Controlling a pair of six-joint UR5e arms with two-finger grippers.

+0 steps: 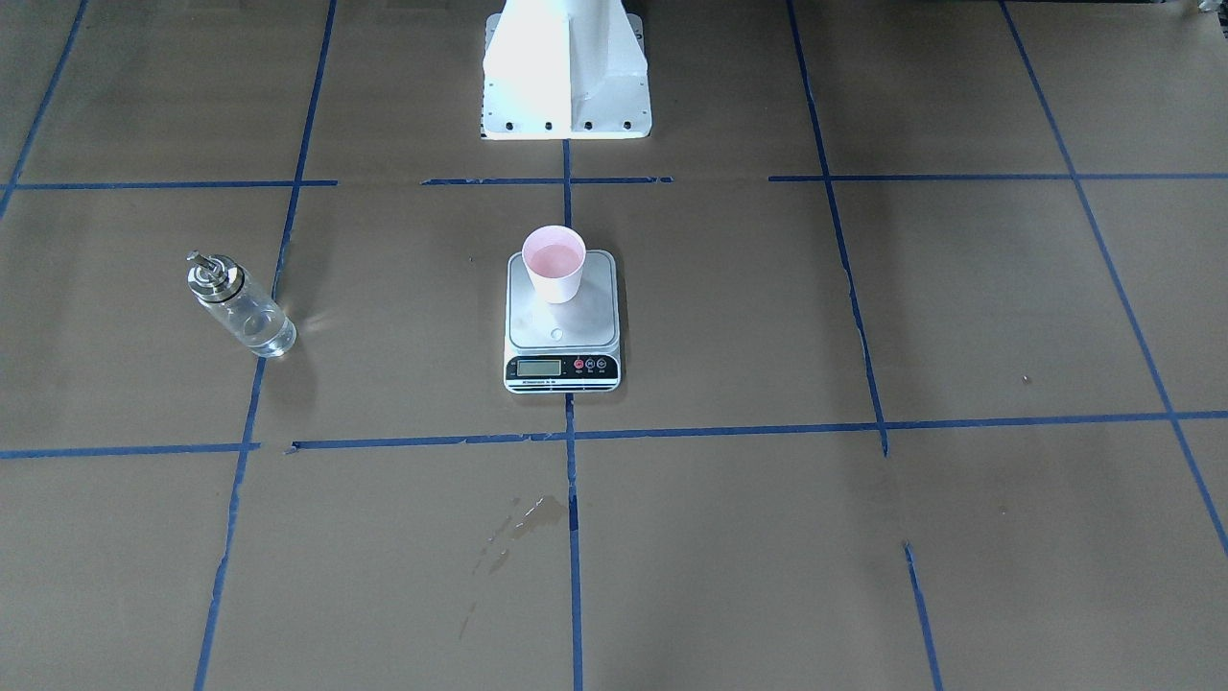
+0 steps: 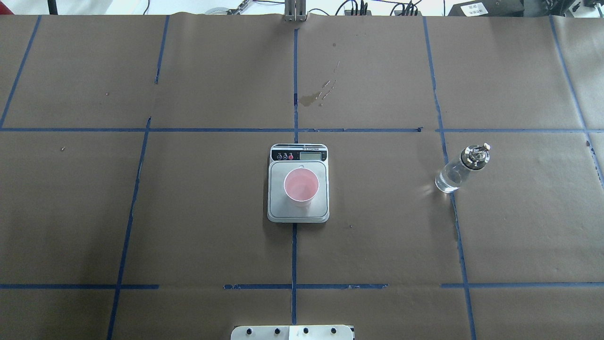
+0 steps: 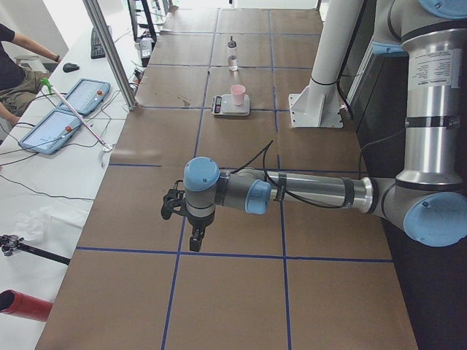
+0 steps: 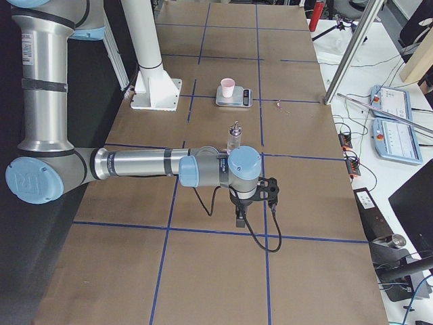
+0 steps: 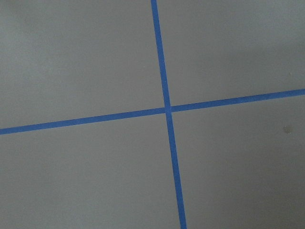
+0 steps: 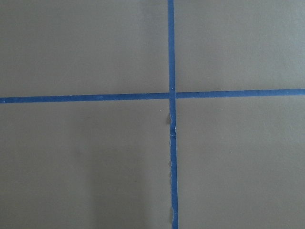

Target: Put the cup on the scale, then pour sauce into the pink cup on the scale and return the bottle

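The pink cup (image 1: 554, 264) (image 2: 301, 185) stands upright on the scale (image 1: 563, 331) (image 2: 283, 210), on the half of its silver platform nearer the robot. The clear glass bottle (image 1: 240, 307) (image 2: 460, 170) with its silver spout cap stands upright on the table, on the robot's right, well apart from the scale. A little clear sauce shows at its bottom. My left gripper (image 3: 195, 239) and right gripper (image 4: 240, 218) hang over the table's two ends, far from these objects; I cannot tell whether they are open or shut. Both wrist views show only brown paper and blue tape.
The robot's white pedestal (image 1: 566, 77) stands behind the scale. A dried stain (image 1: 528, 516) marks the paper on the operators' side. Tablets (image 3: 80, 95), cables and a metal post (image 3: 109, 51) lie beyond the table's edge, where a person sits.
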